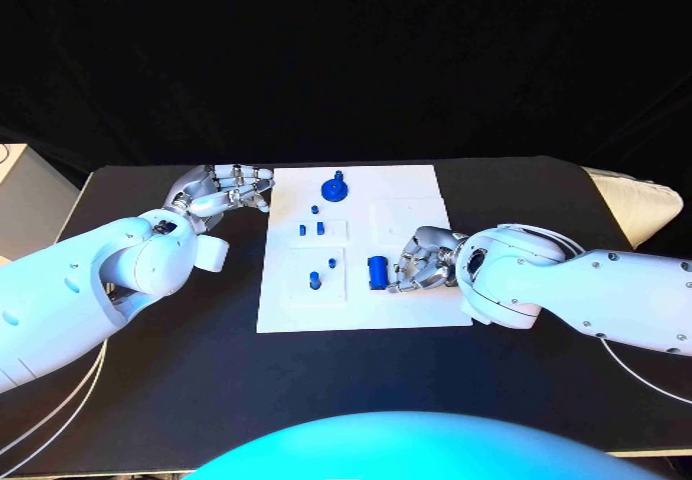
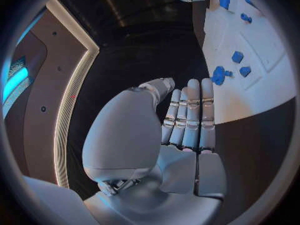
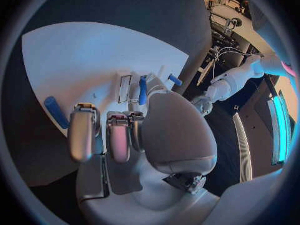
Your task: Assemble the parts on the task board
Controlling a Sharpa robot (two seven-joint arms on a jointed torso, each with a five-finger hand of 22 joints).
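No readable text, labels, numbers — none on any surface.

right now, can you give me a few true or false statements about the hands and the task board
1. The task board lies flat in the middle of the black table. True.
2. The left hand holds a blue part. False: it holds nothing; its fingers lie straight, side by side, beside the board's far left corner.
3. The right hand is at the board's right side, fingers curled next to a blue cylinder. True.
4. The round blue part sits near the board's near edge. False: it sits near the far edge.
5. All the blue parts are stacked in one pile. False: they are spread apart over the board.
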